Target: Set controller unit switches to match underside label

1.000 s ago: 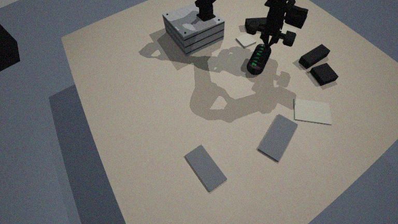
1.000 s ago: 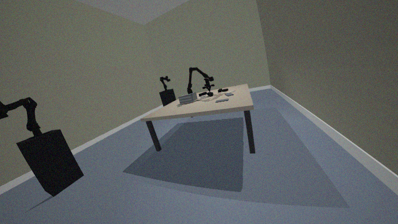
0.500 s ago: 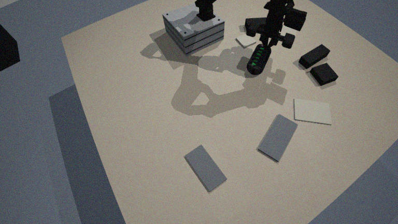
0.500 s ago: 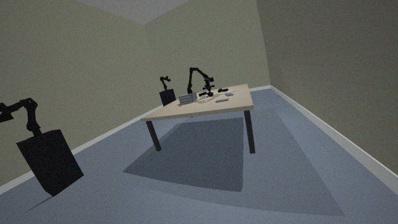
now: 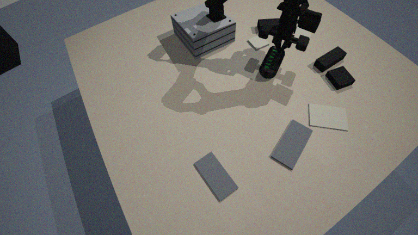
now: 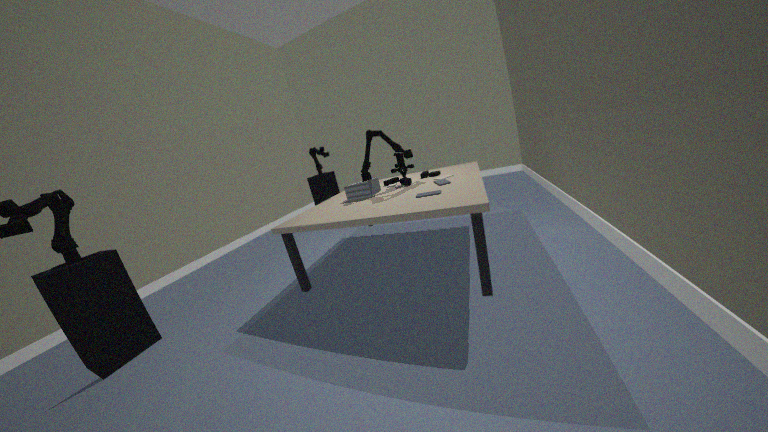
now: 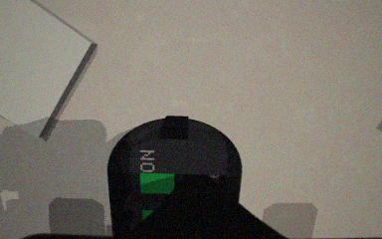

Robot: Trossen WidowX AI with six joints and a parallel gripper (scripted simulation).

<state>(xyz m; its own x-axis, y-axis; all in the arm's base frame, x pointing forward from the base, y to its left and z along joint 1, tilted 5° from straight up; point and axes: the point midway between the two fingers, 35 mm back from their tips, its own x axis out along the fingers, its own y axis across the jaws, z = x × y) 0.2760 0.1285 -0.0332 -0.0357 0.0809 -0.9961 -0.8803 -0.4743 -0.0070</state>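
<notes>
The dark grey controller unit (image 5: 269, 72) (image 7: 199, 155) sits switches-up on the bench (image 5: 147, 146). In the top view a row of green switch ends runs along its top. In the wrist view "ON" is printed at its rounded end, with one green switch end (image 7: 156, 183) plain below it and part of a second showing. The other switches are hidden behind the fingers. My gripper (image 5: 280, 47) (image 7: 196, 180) is shut and empty, pointing down over the unit's top at its far end in the top view. Whether it touches a switch I cannot tell. The underside label is hidden.
A grey layered box (image 5: 215, 39) stands left of the arm. A small cream tile (image 5: 257, 42) lies close to the unit. Black blocks (image 5: 330, 59) (image 5: 339, 77) lie right. A cream plate (image 5: 328, 117) and grey plates (image 5: 291, 144) (image 5: 215, 176) lie toward the front.
</notes>
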